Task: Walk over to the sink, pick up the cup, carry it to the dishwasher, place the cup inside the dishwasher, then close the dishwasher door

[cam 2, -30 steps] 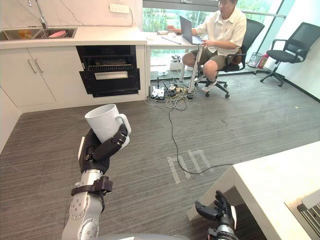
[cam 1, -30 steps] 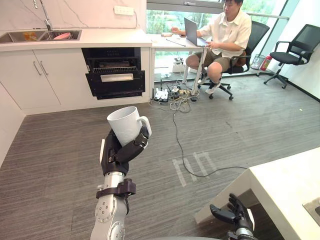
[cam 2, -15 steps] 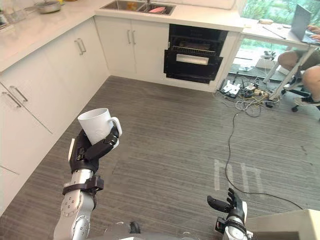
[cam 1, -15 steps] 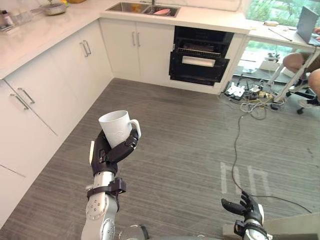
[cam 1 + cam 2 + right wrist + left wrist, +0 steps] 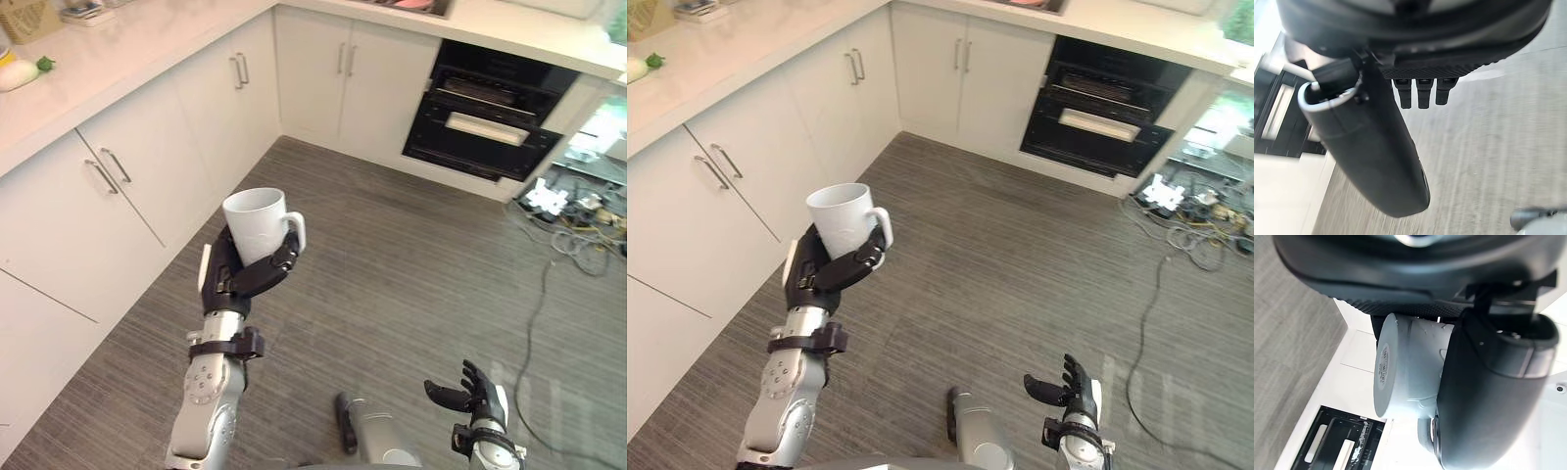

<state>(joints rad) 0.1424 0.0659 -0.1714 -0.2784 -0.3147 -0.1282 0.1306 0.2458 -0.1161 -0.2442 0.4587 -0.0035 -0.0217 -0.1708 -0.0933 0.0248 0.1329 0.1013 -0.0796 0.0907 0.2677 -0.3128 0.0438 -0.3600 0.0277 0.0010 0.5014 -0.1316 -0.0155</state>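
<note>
White ceramic cup with a loop handle sits upright in the dark left hand, raised over the grey wood-grain floor. The fingers curl round the cup's lower wall and thumb-side grip looks firm. The dark right hand hangs low, fingers spread and relaxed, holding nothing.

This looks like the carrying stage. The black built-in dishwasher stands well apart, across the floor, set into the run of white cabinets with bar handles. Its door seems to be lowered partway, though the angle makes that hard to confirm. To carry well, the cup wants to be held level with the grip unchanged while the body turns to face the dishwasher squarely. The tangle of cables on the floor beside it should be given room.

No readable writing shows. The cup's base carries a small ring of print, too fine to make out.
</note>
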